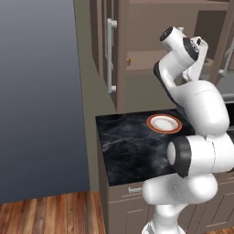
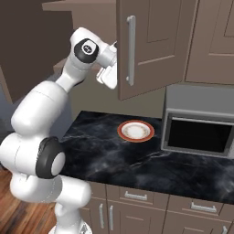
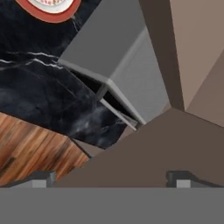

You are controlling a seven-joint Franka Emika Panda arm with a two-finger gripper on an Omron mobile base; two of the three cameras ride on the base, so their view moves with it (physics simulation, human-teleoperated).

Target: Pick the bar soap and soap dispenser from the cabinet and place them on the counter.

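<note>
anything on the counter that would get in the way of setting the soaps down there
Partly. A white plate with an orange rim sits near the middle back of the black marble counter, and a grey microwave takes up its right end. The front and left stretches of the slab look bare, so there is room beside the plate.

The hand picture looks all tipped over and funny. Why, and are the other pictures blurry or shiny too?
In the hand view the camera is rolled, so the counter, microwave and plate sit slanted; the hand is open. In the left base view the light is soft and even, with faint sheen on the counter. The right base view is sharp, without glare.
</note>
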